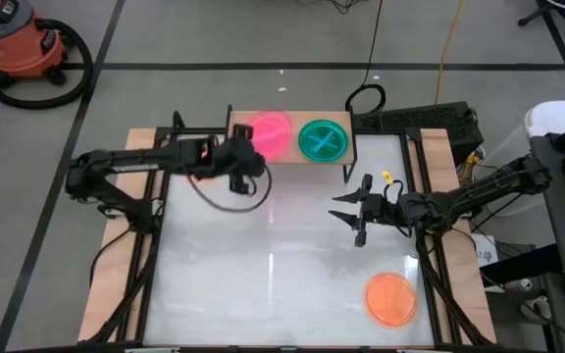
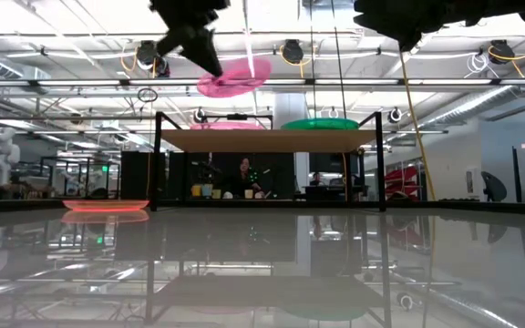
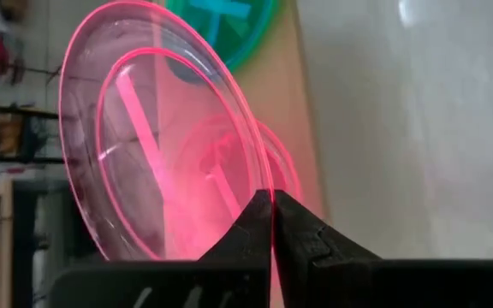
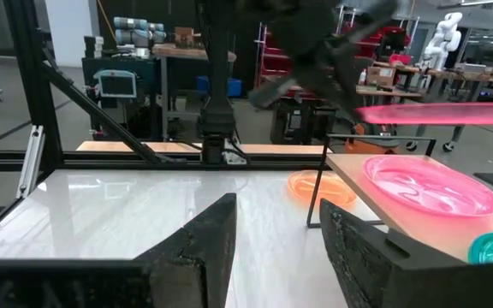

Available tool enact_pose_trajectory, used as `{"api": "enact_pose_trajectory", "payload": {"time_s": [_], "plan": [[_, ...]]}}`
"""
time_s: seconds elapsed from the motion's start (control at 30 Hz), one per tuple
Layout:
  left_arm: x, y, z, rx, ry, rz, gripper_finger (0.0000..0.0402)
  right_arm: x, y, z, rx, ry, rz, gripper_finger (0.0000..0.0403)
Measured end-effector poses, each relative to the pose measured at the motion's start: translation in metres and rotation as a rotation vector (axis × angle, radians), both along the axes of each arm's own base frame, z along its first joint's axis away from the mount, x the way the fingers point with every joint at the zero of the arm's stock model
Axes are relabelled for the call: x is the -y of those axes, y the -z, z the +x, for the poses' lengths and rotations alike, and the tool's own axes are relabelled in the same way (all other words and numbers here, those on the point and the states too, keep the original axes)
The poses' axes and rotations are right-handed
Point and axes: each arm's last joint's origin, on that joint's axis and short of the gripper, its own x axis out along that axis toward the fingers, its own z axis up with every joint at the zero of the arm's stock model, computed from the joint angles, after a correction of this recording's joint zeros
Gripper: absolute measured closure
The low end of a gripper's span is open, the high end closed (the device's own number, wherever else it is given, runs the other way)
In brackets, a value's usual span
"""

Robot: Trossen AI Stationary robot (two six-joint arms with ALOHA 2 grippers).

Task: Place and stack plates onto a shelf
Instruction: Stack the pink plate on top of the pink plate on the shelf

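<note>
Now my left claw [image 3: 272, 201], pinched on the rim of a tilted pink plate [image 3: 157, 137], hangs above the shelf [image 2: 267, 140] with another pink plate [image 4: 430, 184] directly below it; right claw [image 1: 353, 213] waits open, well apart.

I saw the white table [image 1: 282, 284] carrying an orange plate [image 1: 391, 299] and the wooden shelf [image 1: 290, 154], which held pink [image 4: 430, 186] and green plates [image 1: 323, 139].

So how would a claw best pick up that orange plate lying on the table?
By its thin rim. The orange plate lies flat near the right claw, which hangs open, so I'd come from above and pinch the nearest edge; the flat middle offers nothing to grip.
</note>
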Motion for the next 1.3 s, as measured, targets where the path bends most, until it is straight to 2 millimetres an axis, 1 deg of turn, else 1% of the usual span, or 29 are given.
{"api": "enact_pose_trajectory", "payload": {"time_s": [0.1,0.23,0.37,0.47,0.63,0.83,1.03,1.17,1.23,1.3], "plan": [[-0.023,0.005,0.006,0.015,0.03,-0.038,0.0401,0.0,0.0,0.0,0.0,0.0,-0.002,0.025],[-0.045,0.024,0.014,-0.032,0.001,-0.075,0.0394,0.0,0.0,0.0,-0.001,0.0,-0.006,0.025],[-0.057,0.037,0.019,-0.07,-0.025,-0.084,0.0376,0.0,0.001,0.0,-0.008,0.0,-0.007,0.025],[-0.06,0.043,0.021,-0.088,-0.031,-0.091,0.036,0.0,0.001,0.0,-0.009,0.0,-0.007,0.025],[-0.057,0.044,0.02,-0.109,-0.03,-0.1,0.0327,0.0,0.002,0.0,-0.014,0.0,-0.005,0.025],[-0.054,0.039,0.014,-0.107,-0.059,-0.115,0.0296,0.0,0.002,0.0,-0.014,0.0,-0.004,0.025],[-0.05,0.036,0.012,-0.107,-0.085,-0.091,0.028,0.0,0.002,0.0,-0.021,0.0,0.001,0.025],[-0.051,0.031,0.017,-0.023,-0.105,-0.089,0.0279,0.0,0.002,0.0,-0.022,0.0,0.0,0.025],[-0.056,0.027,0.019,0.037,-0.118,-0.077,0.0279,0.0,0.002,0.0,-0.02,0.001,0.001,0.025],[-0.065,0.025,0.023,0.103,-0.135,-0.055,0.0279,0.0,0.002,0.0,-0.02,0.001,0.002,0.025]]}}
